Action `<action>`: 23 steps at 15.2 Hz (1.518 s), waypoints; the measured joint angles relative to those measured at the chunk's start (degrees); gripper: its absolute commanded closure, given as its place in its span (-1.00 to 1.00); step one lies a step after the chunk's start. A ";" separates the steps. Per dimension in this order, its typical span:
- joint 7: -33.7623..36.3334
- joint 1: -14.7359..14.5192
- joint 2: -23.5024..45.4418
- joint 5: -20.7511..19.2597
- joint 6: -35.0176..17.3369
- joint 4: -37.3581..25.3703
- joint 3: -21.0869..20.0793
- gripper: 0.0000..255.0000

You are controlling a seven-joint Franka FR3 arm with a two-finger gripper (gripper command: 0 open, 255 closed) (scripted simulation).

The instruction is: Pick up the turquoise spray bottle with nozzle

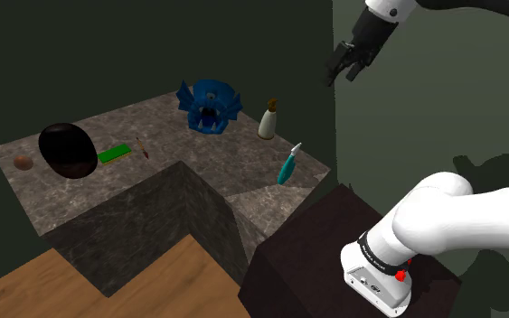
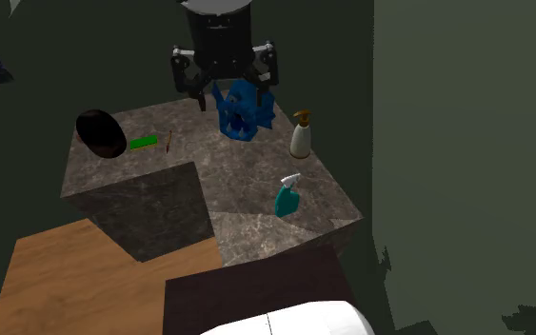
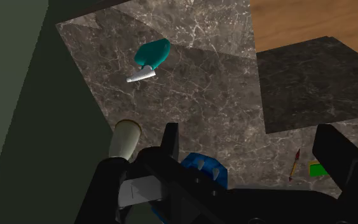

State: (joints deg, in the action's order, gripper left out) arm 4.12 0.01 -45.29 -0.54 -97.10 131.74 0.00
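Dim light is lying over everything, leaving the stone counter (image 1: 243,154) muted and the green wall (image 1: 406,135) murky. The white arm (image 1: 478,217) is catching the most brightness and throwing a ragged shadow (image 1: 487,172) onto that wall.

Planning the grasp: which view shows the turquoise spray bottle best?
Wrist view: the turquoise spray bottle is unobstructed, body and pale nozzle distinct. The second exterior view shows it smaller; the shoulder view, as a thin sliver.
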 measured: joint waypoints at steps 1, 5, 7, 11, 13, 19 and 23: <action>0.00 0.00 0.00 0.00 0.00 0.00 0.00 -1.00; 4.20 1.70 2.75 -0.14 -5.29 3.44 -1.07 -1.00; 6.95 2.80 4.94 -0.28 -8.47 4.99 -1.74 -1.00; 12.42 5.19 10.19 -0.86 -16.16 8.65 -2.73 -1.00; 15.39 6.33 12.78 -1.17 -19.02 9.51 -3.35 -1.00; 24.29 10.04 22.90 -2.88 -28.83 11.27 -4.67 -1.00; 30.35 12.52 29.83 -4.59 -34.29 11.18 -5.05 -1.00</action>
State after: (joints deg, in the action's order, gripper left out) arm 34.47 12.52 -15.47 -5.13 -131.39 142.93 -5.05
